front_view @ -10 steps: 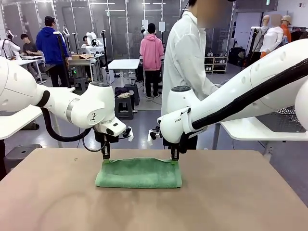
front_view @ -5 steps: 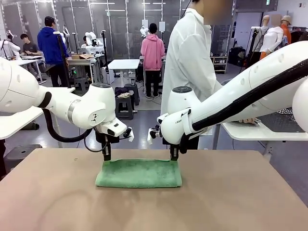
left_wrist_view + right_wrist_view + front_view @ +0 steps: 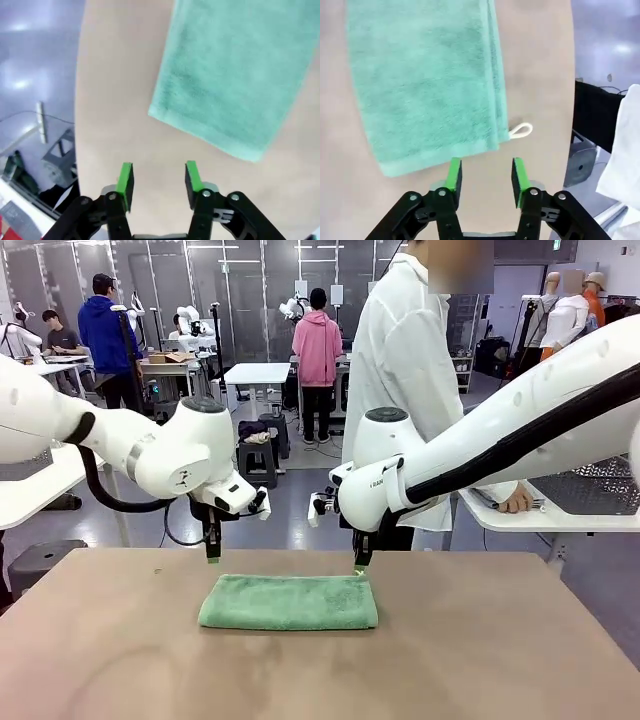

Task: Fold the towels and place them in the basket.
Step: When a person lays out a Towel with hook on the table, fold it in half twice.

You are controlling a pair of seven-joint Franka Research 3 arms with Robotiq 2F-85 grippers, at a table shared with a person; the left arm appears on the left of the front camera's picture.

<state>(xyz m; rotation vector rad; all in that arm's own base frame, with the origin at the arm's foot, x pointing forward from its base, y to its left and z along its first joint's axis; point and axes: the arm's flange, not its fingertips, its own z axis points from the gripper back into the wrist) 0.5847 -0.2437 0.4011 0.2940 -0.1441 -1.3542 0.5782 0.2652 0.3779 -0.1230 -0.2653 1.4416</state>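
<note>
A mint green towel (image 3: pixel 288 601) lies folded flat in the middle of the table, also seen as a green towel (image 3: pixel 235 75) from the left wrist and a green towel (image 3: pixel 425 75) with a small white loop from the right wrist. My left gripper (image 3: pixel 212 555) hovers well above the table off the towel's far left corner, open and empty; its open jaws (image 3: pixel 157 181) show over bare table. My right gripper (image 3: pixel 359 567) hangs above the towel's far right corner, open with nothing in it (image 3: pixel 484 175). The basket (image 3: pixel 590 485) sits on the side table at right.
A person in a white coat (image 3: pixel 405 370) stands beyond the table's far edge, one hand (image 3: pixel 517 500) on the white side table (image 3: pixel 510 512) at right. The wooden table (image 3: pixel 300 670) has free room in front and on both sides of the towel.
Both grippers let go of the towel's far edge, opened and rose. The towel's edge dropped and now lies flat. The person stepped right toward the side table.
</note>
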